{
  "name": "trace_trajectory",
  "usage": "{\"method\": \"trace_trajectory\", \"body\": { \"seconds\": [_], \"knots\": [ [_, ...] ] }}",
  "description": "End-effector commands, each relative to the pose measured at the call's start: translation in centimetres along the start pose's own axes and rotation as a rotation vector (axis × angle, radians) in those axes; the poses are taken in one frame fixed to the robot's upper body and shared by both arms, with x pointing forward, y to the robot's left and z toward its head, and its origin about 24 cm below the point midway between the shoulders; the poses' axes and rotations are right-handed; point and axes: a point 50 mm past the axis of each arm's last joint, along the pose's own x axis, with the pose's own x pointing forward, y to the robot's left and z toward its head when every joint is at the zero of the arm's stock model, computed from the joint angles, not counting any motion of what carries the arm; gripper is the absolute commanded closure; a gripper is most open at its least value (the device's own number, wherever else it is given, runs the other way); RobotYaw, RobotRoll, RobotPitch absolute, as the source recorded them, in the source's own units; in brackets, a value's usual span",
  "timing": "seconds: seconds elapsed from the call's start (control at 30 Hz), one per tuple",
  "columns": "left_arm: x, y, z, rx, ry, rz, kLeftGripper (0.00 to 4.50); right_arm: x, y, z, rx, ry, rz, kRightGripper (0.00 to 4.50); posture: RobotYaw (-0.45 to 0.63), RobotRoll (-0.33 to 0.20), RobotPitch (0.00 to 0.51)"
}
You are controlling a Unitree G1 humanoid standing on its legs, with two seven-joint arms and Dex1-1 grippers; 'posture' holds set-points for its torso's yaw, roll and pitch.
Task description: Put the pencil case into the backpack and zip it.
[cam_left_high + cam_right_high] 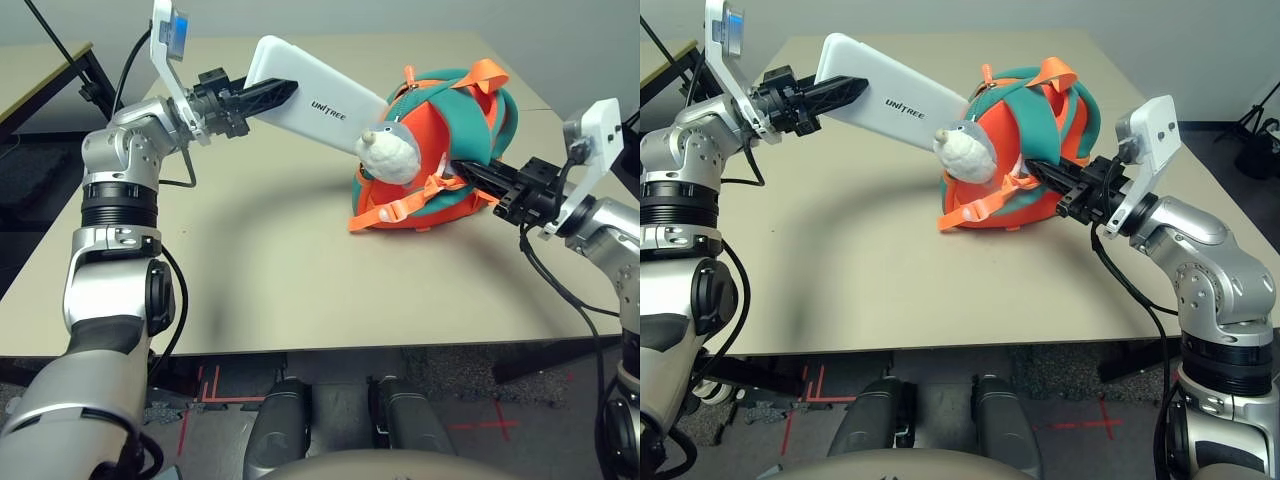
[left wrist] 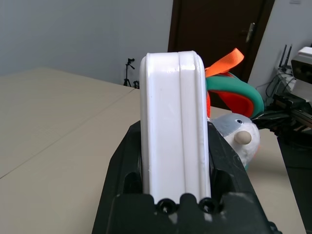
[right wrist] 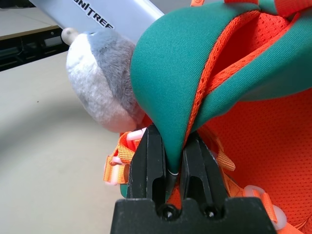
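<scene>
The white pencil case (image 1: 318,96) with dark lettering hangs in the air, tilted, with my left gripper (image 1: 272,95) shut on its near end. Its far end points at the top of the teal and orange backpack (image 1: 452,135), just behind the grey-white plush head (image 1: 389,152). The backpack lies on the table (image 1: 250,260) towards the right. My right gripper (image 3: 170,161) is shut on a teal flap of the backpack (image 3: 185,73), holding it up from the right side. In the left wrist view the pencil case (image 2: 174,122) stands edge-on between the black fingers (image 2: 124,161).
Orange straps (image 1: 395,212) trail off the backpack's near side onto the table. The table's right edge lies close behind my right arm (image 1: 1180,230). A second table (image 1: 40,65) stands at the far left.
</scene>
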Motion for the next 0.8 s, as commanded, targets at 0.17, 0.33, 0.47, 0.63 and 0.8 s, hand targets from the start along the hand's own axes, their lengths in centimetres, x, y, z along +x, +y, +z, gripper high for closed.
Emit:
{"method": "trace_trajectory", "body": {
  "seconds": [0.17, 0.33, 0.47, 0.63, 0.8],
  "knots": [
    [3.6, -1.6, -1.0, 0.029, 0.034, -0.147, 3.09, 0.2, 0.2, 0.6, -0.026, -0.037, 0.01, 4.43, 0.03, 0.0, 0.057],
    [6.0, -1.9, -3.4, 0.039, 0.064, -0.15, 3.09, 0.5, 0.2, 0.6, -0.025, -0.042, 0.017, 4.43, 0.03, 0.0, 0.055],
    [7.7, -2.1, -5.2, 0.044, 0.077, -0.145, 3.1, 0.6, 0.3, 0.6, -0.026, -0.044, 0.019, 4.43, 0.02, 0.0, 0.054],
    [8.9, -2.4, -6.5, 0.051, 0.094, -0.153, 3.1, 0.5, 0.4, 0.6, -0.029, -0.044, 0.015, 4.43, 0.01, 0.0, 0.052],
    [9.2, -2.7, -7.6, 0.033, 0.115, -0.175, 3.1, 0.3, 0.5, 0.6, -0.029, -0.041, 0.008, 4.43, 0.0, 0.0, 0.054]
  ]
}}
